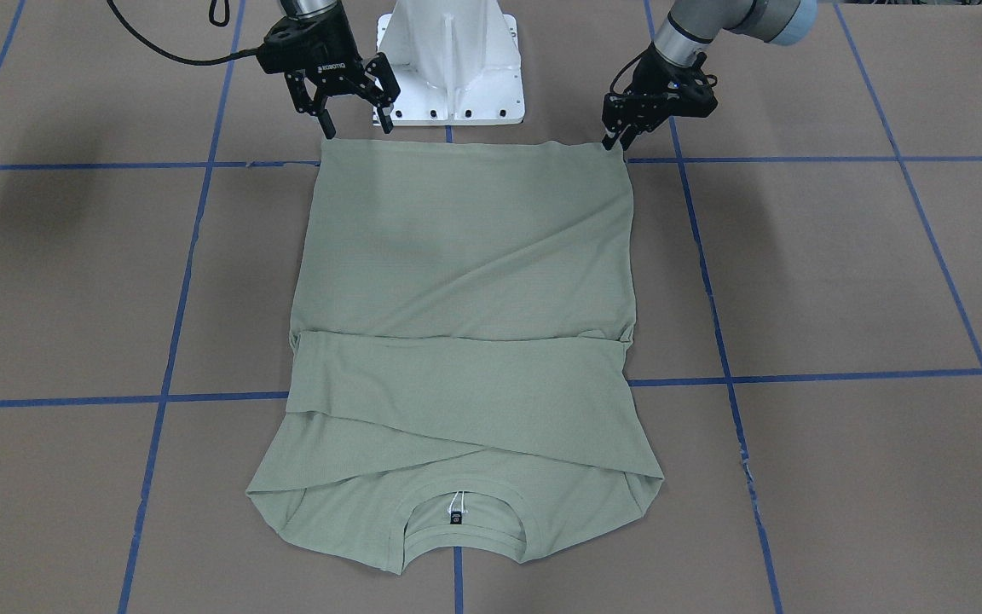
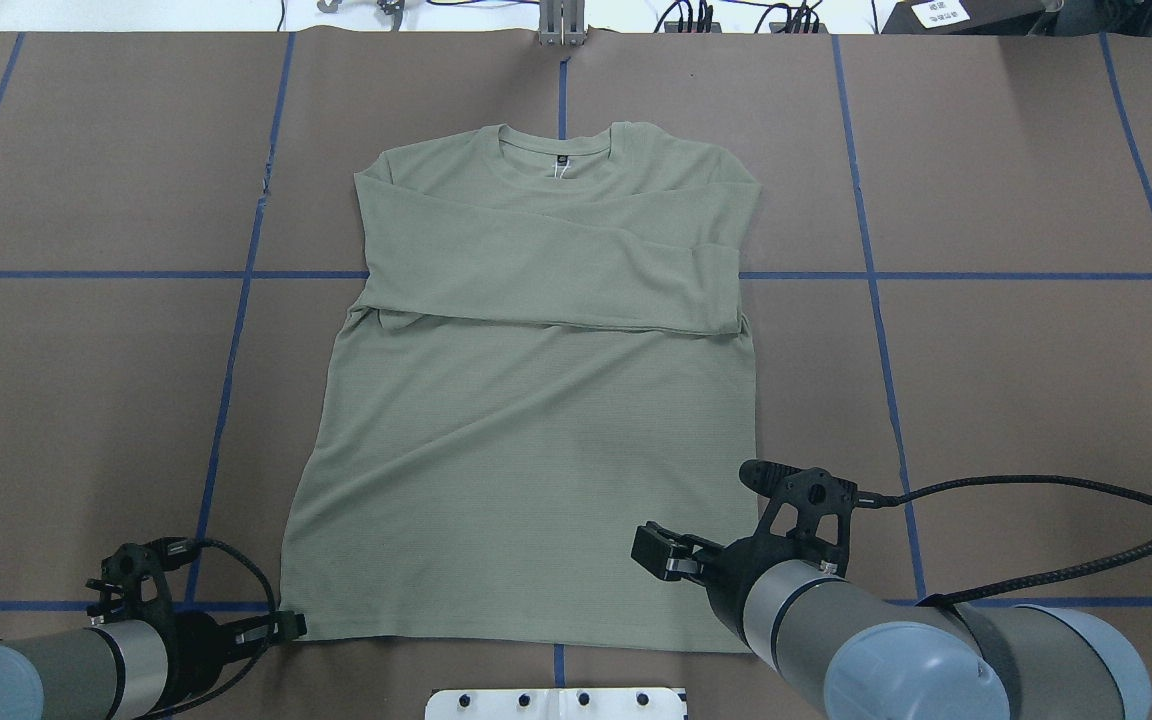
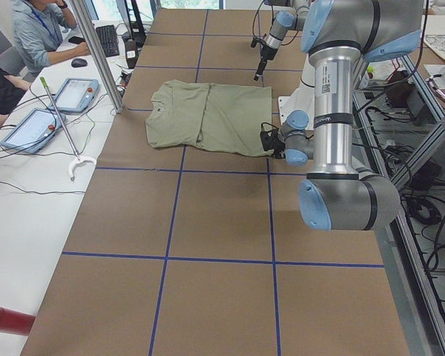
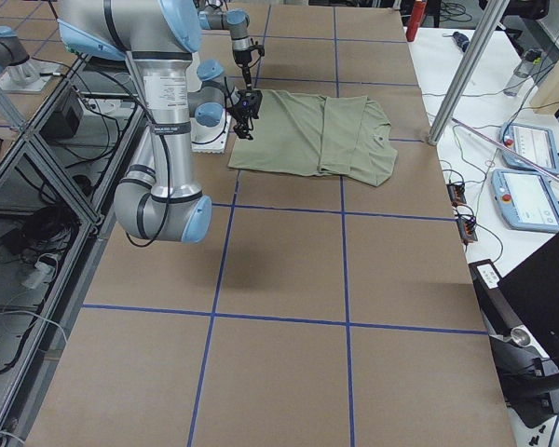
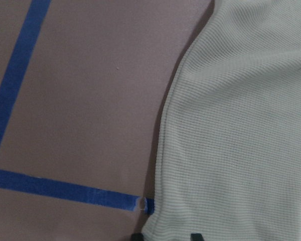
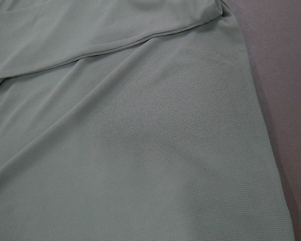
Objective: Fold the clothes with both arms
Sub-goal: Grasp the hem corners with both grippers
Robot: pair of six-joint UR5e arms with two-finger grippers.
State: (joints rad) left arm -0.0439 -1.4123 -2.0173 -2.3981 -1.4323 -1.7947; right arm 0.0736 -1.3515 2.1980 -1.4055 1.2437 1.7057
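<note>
One view, front, shows right pincer [image 1: 358, 130] spread (wrist: only shirt [image 6: 140, 125]).

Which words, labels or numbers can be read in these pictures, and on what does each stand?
"ROBOTIQ": on the body of the right gripper, upside down in the front-facing view.
Neck label of the shirt: too small to read.
Sticker on the upright tube of the left arm: too small to read.
White sheet beyond the table: blurred.
</note>
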